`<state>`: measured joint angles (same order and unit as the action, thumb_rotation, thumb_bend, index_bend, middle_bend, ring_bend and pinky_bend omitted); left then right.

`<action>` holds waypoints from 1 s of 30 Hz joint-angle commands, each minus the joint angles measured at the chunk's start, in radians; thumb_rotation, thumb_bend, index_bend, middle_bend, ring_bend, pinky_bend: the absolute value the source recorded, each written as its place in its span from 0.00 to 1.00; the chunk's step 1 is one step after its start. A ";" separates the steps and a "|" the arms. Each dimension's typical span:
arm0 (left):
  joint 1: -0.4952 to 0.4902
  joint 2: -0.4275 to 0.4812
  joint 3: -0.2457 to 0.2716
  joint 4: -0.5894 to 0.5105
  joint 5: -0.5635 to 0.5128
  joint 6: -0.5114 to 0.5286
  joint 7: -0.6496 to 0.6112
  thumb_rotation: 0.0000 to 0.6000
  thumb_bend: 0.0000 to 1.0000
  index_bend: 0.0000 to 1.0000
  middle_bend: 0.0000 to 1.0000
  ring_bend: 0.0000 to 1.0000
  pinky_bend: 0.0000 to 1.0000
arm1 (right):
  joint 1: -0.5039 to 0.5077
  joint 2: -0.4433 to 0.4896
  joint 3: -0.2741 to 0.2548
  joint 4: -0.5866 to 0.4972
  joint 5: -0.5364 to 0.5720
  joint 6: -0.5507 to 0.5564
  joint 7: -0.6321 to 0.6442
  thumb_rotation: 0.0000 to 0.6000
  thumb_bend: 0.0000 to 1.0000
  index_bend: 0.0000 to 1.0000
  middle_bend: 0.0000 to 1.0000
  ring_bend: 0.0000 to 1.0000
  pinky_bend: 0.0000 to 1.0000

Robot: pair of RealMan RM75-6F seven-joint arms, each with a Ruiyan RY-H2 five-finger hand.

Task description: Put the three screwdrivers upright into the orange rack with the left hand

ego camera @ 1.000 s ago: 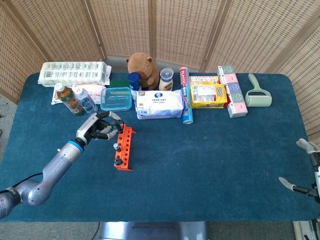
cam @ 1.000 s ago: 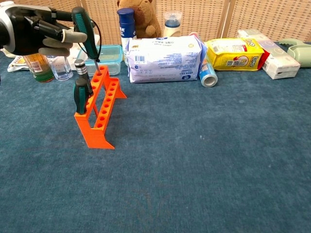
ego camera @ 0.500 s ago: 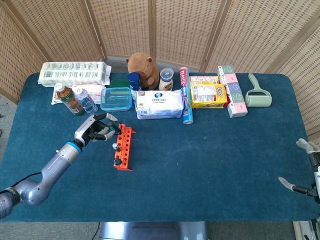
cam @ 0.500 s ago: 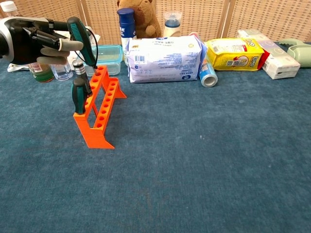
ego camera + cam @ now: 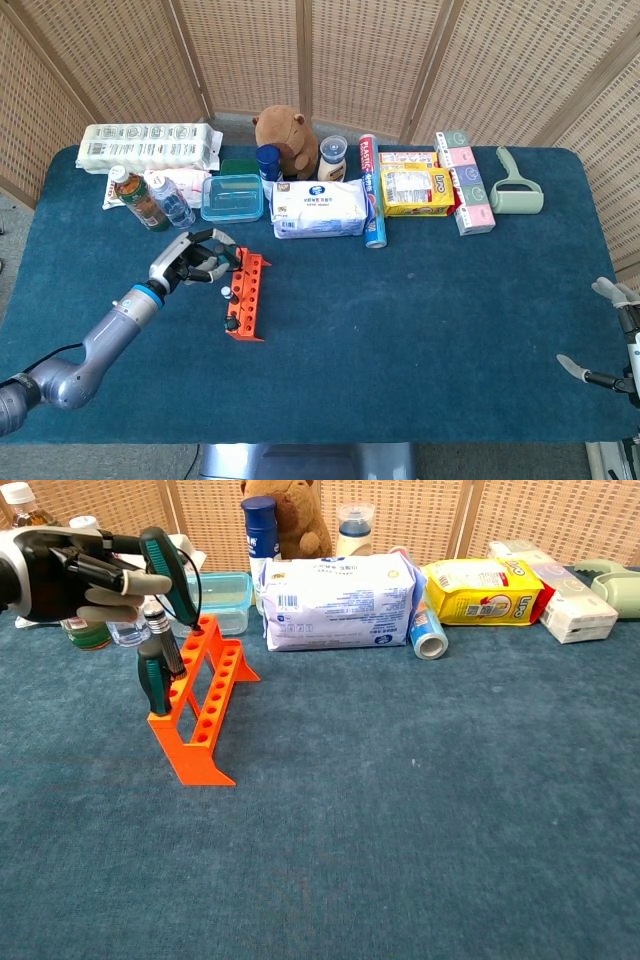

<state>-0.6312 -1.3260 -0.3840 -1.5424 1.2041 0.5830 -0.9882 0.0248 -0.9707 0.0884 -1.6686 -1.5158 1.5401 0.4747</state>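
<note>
Here, wide bare blue table (image 5: 420, 810) lies at 3 o'clock of the orange rack (image 5: 197, 705), which holds two screwdrivers (image 5: 152, 675). At its far end, the left hand (image 5: 75, 572) grips a third screwdriver (image 5: 165, 562), tilted. The right hand (image 5: 612, 330), at the table's right edge, holds nothing, fingers apart.
</note>
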 commanded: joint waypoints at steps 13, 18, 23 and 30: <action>-0.008 -0.002 0.018 0.004 -0.002 0.006 0.009 1.00 0.47 0.58 0.94 0.98 0.95 | -0.001 0.002 0.000 0.001 -0.002 0.002 0.007 1.00 0.04 0.07 0.17 0.09 0.02; -0.009 -0.001 0.026 0.011 0.015 0.009 0.005 1.00 0.41 0.52 0.93 0.98 0.95 | -0.001 0.002 -0.001 0.001 -0.003 0.002 0.006 1.00 0.04 0.07 0.17 0.09 0.02; -0.009 0.002 0.029 0.012 0.026 0.018 0.000 1.00 0.35 0.46 0.93 0.98 0.95 | -0.001 0.001 -0.001 0.001 -0.003 0.002 0.005 1.00 0.04 0.07 0.17 0.09 0.02; -0.013 0.002 0.039 0.021 0.023 0.025 0.010 1.00 0.30 0.40 0.93 0.98 0.95 | -0.001 0.003 -0.001 0.000 -0.003 0.003 0.006 1.00 0.04 0.07 0.17 0.09 0.02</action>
<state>-0.6436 -1.3233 -0.3458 -1.5227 1.2285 0.6076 -0.9798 0.0236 -0.9680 0.0875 -1.6682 -1.5188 1.5427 0.4811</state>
